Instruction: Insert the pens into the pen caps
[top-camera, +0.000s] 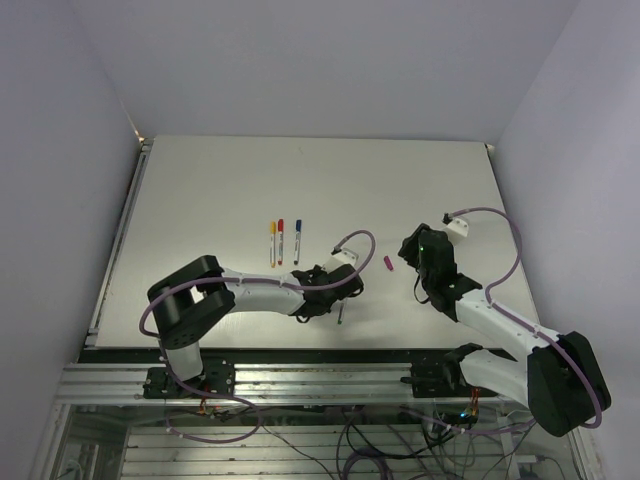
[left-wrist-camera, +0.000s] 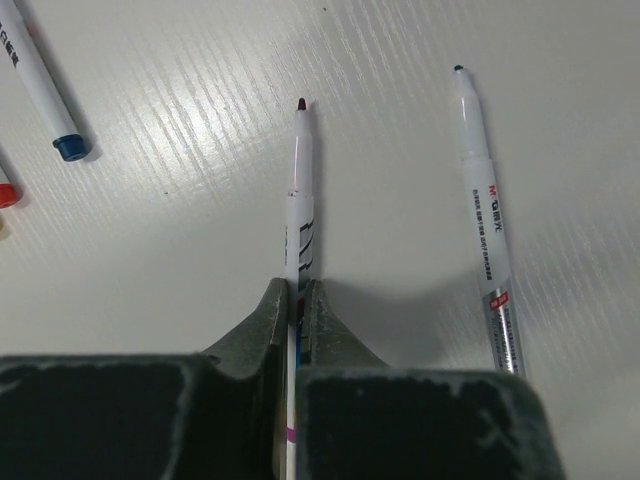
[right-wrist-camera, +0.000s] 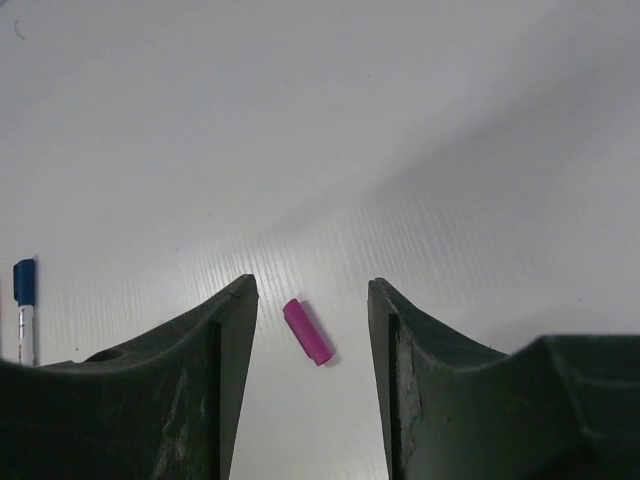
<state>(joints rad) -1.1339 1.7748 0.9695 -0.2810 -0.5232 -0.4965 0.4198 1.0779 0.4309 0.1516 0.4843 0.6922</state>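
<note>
The purple cap lies flat on the white bench, and everything else is placed from it. The right hand hangs to the right of the cap with its jaws spread wide, one dark finger on each side. In the right wrist view, the cap appears in the gap between them, touching neither, and is turned at a slant to the fingers. To the left of the cap, in the top view, the left hand is clamped tight around a held pen. This thin white barrel juts forward from between the fingertips and ends in a bare dark tip. Just beside it on its right, in the left wrist view, a loose pen rests on the bench roughly parallel to it, also uncapped and dark-tipped, and not touching the hand. Farther left of the cap, and farther from the arm bases, three capped pens lie side by side in a short row. They wear yellow, red and blue caps in that order, the blue one nearest the purple cap.
</note>
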